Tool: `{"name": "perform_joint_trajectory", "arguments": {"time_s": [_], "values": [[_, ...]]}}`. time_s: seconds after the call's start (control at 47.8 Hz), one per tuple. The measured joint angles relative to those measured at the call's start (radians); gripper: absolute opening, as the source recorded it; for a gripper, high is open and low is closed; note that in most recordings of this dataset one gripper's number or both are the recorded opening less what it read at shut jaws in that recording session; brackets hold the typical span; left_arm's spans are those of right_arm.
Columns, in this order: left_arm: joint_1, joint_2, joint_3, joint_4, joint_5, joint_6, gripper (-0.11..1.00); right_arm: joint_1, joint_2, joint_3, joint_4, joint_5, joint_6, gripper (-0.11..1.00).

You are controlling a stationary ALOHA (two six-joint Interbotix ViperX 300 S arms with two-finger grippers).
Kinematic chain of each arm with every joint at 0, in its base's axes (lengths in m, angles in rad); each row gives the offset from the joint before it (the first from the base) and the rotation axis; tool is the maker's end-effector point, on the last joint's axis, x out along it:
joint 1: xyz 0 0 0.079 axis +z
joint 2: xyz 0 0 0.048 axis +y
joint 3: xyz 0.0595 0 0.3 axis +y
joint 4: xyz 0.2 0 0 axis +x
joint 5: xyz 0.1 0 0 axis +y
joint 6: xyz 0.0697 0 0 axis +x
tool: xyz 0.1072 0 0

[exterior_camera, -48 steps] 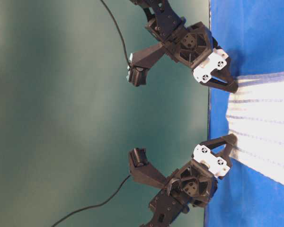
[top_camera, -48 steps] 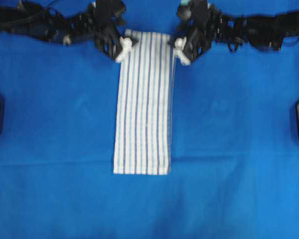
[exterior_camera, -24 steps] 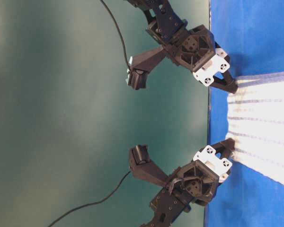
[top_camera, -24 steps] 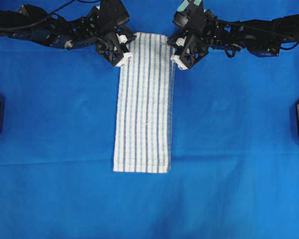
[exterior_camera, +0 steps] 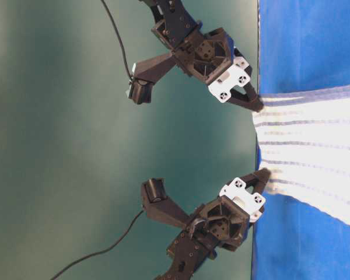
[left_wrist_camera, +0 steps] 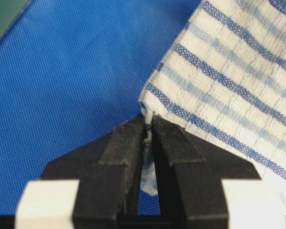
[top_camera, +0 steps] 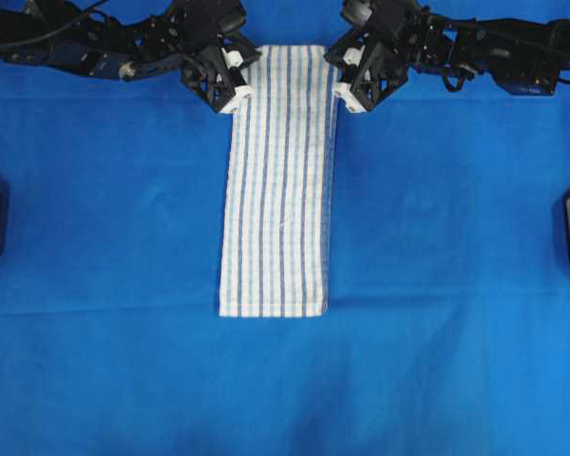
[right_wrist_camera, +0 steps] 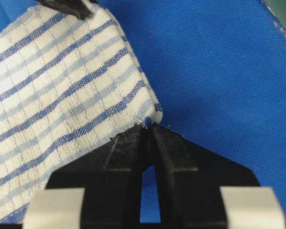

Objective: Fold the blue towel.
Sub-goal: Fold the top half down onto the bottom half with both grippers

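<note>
White woven cloth, blue-striped: the blue towel (top_camera: 277,180), a long narrow strip on the blue-covered table (top_camera: 456,237), far end lifted off it. Left claw (top_camera: 236,85) clamped on far-left corner; right claw (top_camera: 347,87) clamped on far-right corner. Risk: right hold very thin, only the corner tip between the pads, likely to slip under tension; uneven pull would skew the fold. Wrist views: bite depth at each corner. Overhead: full strip, near end flat. Table-level: far edge raised, sagging between claws.
</note>
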Motion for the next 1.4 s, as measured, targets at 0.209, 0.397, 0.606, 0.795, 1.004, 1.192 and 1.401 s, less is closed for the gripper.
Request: {"name": "perform_joint_trajectory", "arguments": {"time_s": [0.209,0.397,0.606,0.795,1.004,1.192,1.401], "values": [[-0.06,-0.063,0.06,0.0,0.011,0.002,0.03,0.051,-0.029,0.038,0.0,-0.002,0.014,0.07],[-0.152,-0.141,0.146,0.0,0.011,-0.002,0.03,0.155,-0.08,0.086,0.006,-0.005,0.015,0.07],[-0.307,-0.225,0.224,0.0,0.011,-0.02,0.03,0.278,-0.126,0.135,0.049,-0.005,0.018,0.07],[-0.449,-0.249,0.249,-0.002,0.011,-0.064,0.03,0.399,-0.144,0.156,0.084,-0.005,0.021,0.07],[-0.578,-0.249,0.249,-0.002,0.04,-0.14,0.02,0.511,-0.144,0.16,0.132,-0.006,0.021,0.07],[-0.644,-0.244,0.244,-0.002,0.077,-0.161,0.03,0.588,-0.144,0.16,0.167,-0.006,0.021,0.07],[-0.673,-0.239,0.236,-0.002,0.089,-0.161,0.03,0.621,-0.14,0.152,0.19,-0.005,0.021,0.07]]}}
